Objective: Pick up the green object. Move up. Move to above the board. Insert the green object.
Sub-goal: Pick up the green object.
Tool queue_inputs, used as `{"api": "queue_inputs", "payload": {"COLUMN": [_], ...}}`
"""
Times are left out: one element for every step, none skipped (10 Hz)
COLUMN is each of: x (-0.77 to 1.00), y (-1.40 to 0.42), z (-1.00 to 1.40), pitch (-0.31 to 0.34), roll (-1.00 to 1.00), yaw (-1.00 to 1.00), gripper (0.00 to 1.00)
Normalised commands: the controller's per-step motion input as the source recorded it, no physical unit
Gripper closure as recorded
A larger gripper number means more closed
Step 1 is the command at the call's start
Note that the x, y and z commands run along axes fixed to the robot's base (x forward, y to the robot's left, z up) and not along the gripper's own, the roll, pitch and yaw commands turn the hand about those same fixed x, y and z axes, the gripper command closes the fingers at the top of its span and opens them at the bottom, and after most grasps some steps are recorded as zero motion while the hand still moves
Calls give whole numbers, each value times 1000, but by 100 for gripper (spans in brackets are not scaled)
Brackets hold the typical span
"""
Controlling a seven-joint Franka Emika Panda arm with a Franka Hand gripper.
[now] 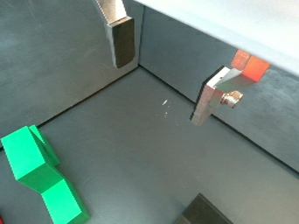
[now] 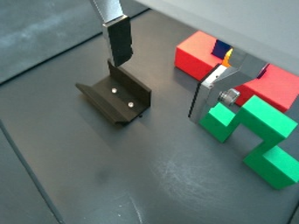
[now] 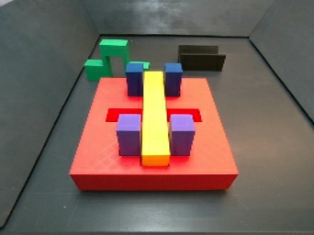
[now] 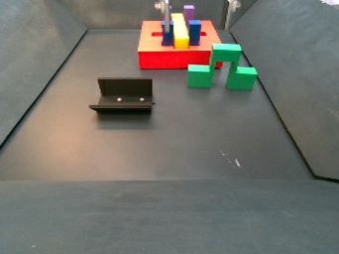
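The green object (image 3: pixel 110 57) stands on the dark floor just beyond the board's far left corner, an arch with two legs (image 4: pixel 220 67). The board (image 3: pixel 98 151) is a red slab carrying a yellow bar (image 3: pixel 153 115) and purple-blue blocks (image 3: pixel 128 136). My gripper (image 2: pixel 156 87) hangs open well above the floor, with nothing between its fingers. In both wrist views the green object (image 2: pixel 251 131) (image 1: pixel 41 175) lies off to one side of the fingers, apart from them. Only the fingertips (image 4: pixel 233 10) show at the top edge of a side view.
The fixture (image 4: pixel 123 96), a dark U-shaped bracket, stands on the floor away from the board (image 4: pixel 166 58); it sits below one finger in a wrist view (image 2: pixel 117 98). Grey walls enclose the floor on all sides.
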Motion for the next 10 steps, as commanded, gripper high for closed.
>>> {"api": "queue_inputs", "payload": {"x": [-246, -346, -306, -303, -314, -340, -403, -449, -534, -500], "y": [-646, -763, -717, -720, -714, -706, -689, -660, -554, -306], "z": [-174, -186, -171, -231, -223, -206, -186, -166, -166, -149], "pitch": [-77, -36, 0, -1, -27, -33, -73, -86, -94, -76], "roll": [114, 153, 90, 24, 0, 0, 0, 0, 31, 147], "yaw": [0, -214, -331, -354, -357, -343, -286, -263, -203, -63], "gripper": [0, 0, 0, 0, 0, 0, 0, 0, 0, 0]}}
